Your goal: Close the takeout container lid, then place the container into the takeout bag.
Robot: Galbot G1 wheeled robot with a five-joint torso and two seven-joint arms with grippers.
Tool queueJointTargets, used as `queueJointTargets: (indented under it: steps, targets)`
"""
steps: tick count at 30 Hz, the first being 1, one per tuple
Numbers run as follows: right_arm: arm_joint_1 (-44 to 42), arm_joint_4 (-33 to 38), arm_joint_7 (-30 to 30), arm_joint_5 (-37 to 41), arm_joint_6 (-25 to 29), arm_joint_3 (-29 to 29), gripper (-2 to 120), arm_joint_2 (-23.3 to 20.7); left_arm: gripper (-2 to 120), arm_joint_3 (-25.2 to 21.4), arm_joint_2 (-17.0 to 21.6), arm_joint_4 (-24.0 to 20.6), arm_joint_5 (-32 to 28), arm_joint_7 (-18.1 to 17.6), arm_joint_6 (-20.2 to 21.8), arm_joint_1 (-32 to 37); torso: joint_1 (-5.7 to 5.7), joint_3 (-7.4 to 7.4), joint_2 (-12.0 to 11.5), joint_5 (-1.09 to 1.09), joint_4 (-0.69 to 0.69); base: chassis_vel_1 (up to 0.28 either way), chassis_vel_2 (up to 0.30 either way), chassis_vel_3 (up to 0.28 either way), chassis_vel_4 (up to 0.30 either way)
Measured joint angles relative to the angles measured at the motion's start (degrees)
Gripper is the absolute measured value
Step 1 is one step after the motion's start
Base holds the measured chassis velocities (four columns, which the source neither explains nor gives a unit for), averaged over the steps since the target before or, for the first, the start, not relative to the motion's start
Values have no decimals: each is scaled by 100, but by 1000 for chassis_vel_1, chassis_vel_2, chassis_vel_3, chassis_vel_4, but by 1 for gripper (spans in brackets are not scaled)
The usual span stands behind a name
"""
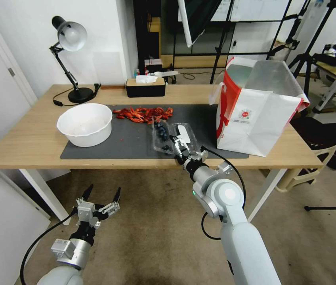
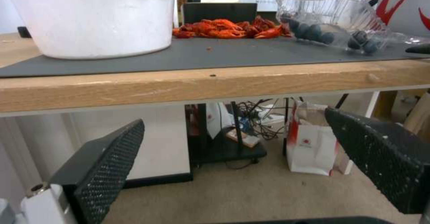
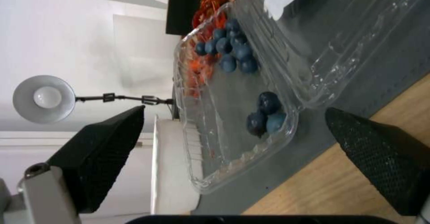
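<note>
Head view first: right gripper reaching in over the near table edge, tipped onto its side, fingers spread and holding nothing, parked right at the near end of the takeout container. Lying open on the grey mat — berry half toward the white bowl, the lid spread out beside it toward the takeout bag. Sideways wrist probably chosen to get a finger under the lid edge and fold it over the hinge. Bag standing upright, mouth open, just beside the mat on the right, handy for the drop later.

Right wrist view adding the detail: both mesh pads wide apart, the clear tray with its blueberries between them but untouched, lid not yet closed.

Left gripper hanging low, below and in front of the table, also open and empty — idle. Left wrist view looking up past the table edge at bowl, red crayfish and container.
</note>
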Motion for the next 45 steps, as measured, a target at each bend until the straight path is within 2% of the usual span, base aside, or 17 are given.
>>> queueJointTargets:
  steps: [38, 42, 44, 45]
  targets:
    - [346, -291, 221, -85, 145, 4, 100, 144, 100, -34, -27, -21, 16, -26, -142, 111, 0, 0, 0, 0, 0, 0, 0, 0, 0]
    - [343, -236, -11, -508, 280, -78, 100, 135, 100, -34, -38, -21, 16, -29, -164, 127, 0, 0, 0, 0, 0, 0, 0, 0, 0]
    - [326, -130, -141, -1014, 336, -194, 100, 111, 100, -36, -41, -21, 16, -32, -189, 137, 0, 0, 0, 0, 0, 0, 0, 0, 0]
    - [304, -48, -283, -1625, 340, -318, 100, 72, 100, -43, -44, -19, 16, -34, -221, 145, 0, 0, 0, 0, 0, 0, 0, 0, 0]
